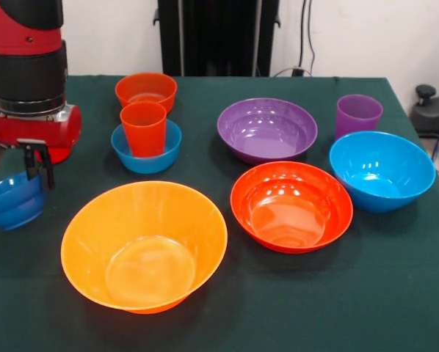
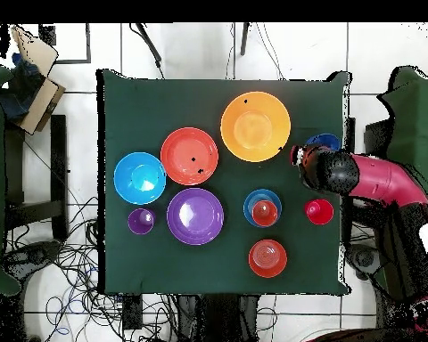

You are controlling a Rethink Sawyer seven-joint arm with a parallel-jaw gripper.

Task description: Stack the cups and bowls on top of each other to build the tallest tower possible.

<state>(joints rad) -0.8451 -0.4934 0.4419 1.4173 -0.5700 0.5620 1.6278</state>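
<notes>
bowls (image 1: 144,245): seven; cups (image 1: 144,128): three

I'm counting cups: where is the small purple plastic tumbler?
In the front view the purple tumbler stands upright at the far right, between the large purple bowl and the large light blue bowl, outside both.

The table (image 1: 396,293) wears a dark green cloth, matt and faintly napped, with no shine. Every bowl looks like smooth glossy plastic: the yellow-orange bowl (image 1: 144,246) and the red-orange bowl (image 1: 291,205) carry bright highlights on their inner walls, as do the purple bowl (image 1: 267,129) and the big blue bowl (image 1: 382,170). The orange-red cup (image 1: 143,128) and the purple cup (image 1: 358,114) look slightly translucent, glossy too. The arm (image 1: 28,66) has a smooth red shell with a soft sheen and duller black sections.
</notes>
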